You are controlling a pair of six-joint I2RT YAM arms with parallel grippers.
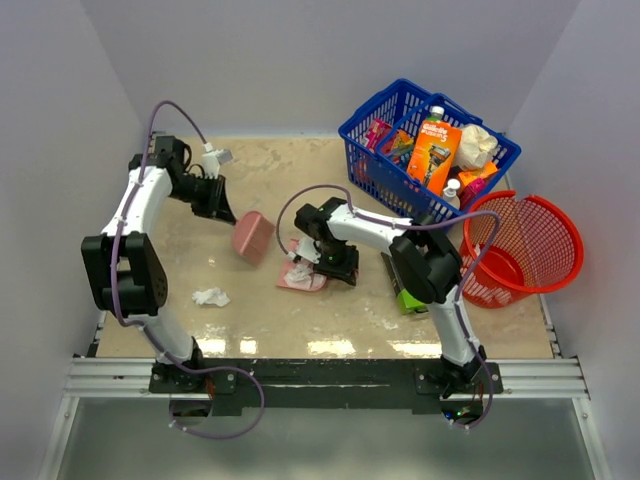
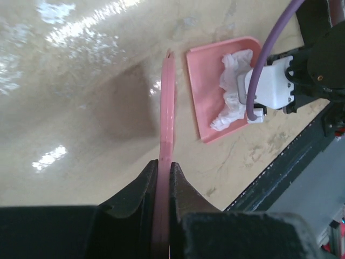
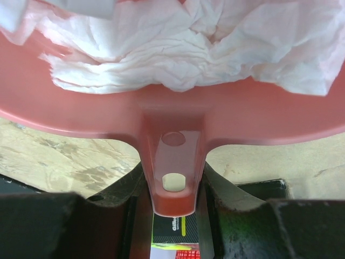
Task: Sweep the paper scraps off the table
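The job looks well along but not finished; a heap of paper scraps (image 3: pixel 178 54) already lies in the pink dustpan (image 2: pixel 202 75), filling most of its floor and bunched toward the handle end; the pan rests flat on the table (image 1: pixel 270 180).

At least one crumpled scrap (image 1: pixel 210 296) is left on the bare surface, well apart from the dustpan on its left and nearer the arm bases; a tiny white speck just beyond that scrap may be another bit, but it is too small to tell; pale flecks to the right of the dustpan could be paper or just the mottling. By my reckoning, what is left is to gather these and then empty the pan, perhaps into the red basket (image 1: pixel 540 230) far to the dustpan's right.

The right hand (image 3: pixel 172 178) is clamped on the dustpan's handle, one finger on each side, so the collected scraps sit just ahead of it; the left hand (image 2: pixel 164 164) is pinched tight on a thin pink sweeper (image 1: pixel 252 237), whose far end hangs just left of the dustpan and seemingly off the surface; the loose scrap lies on the far side of that sweeper from the dustpan, apart from both hands.
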